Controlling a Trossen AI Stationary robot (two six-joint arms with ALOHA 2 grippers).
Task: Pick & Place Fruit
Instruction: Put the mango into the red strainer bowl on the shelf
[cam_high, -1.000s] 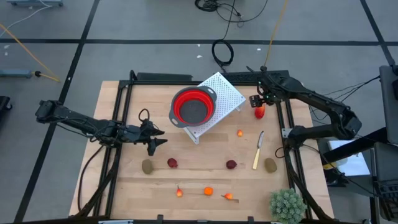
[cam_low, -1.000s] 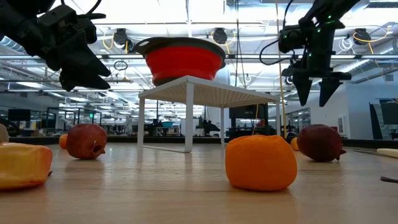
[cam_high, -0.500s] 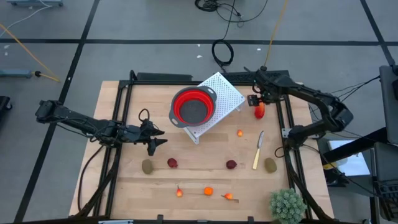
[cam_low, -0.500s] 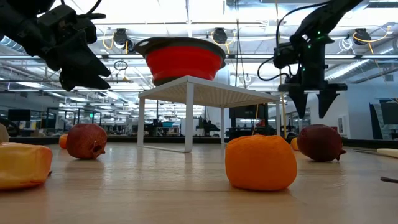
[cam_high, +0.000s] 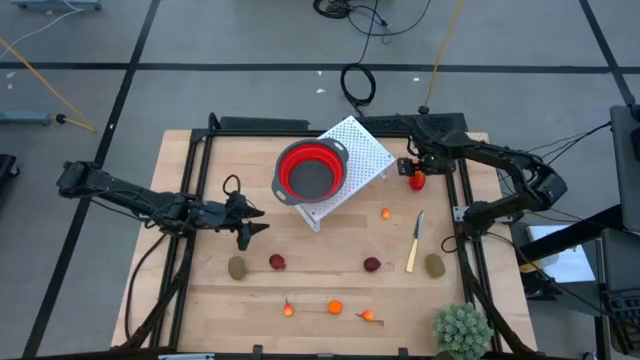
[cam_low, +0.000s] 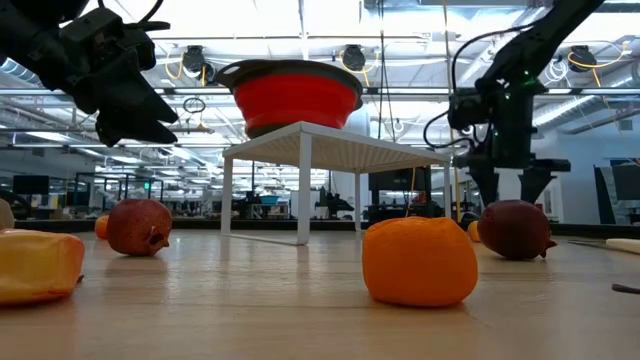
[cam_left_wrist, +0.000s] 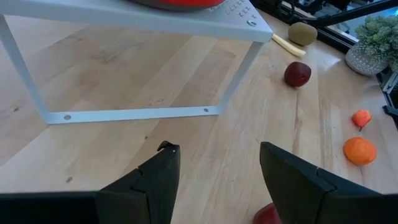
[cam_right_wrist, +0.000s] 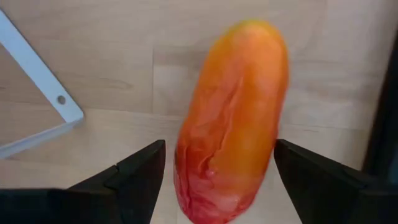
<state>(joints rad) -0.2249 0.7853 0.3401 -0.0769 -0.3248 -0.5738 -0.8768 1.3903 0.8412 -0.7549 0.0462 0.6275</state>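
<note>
Currently, right gripper (cam_right_wrist: 214, 171) stood open astride the red-orange fruit (cam_right_wrist: 233, 118), upper right of the high view; an off-centre close risked rolling it. Left gripper (cam_left_wrist: 217, 168) open, idle.

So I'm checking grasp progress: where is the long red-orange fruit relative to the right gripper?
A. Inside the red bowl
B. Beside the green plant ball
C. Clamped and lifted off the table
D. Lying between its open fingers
D: the right wrist view shows the long red-orange fruit on the wood between the right gripper's open fingers.
</note>
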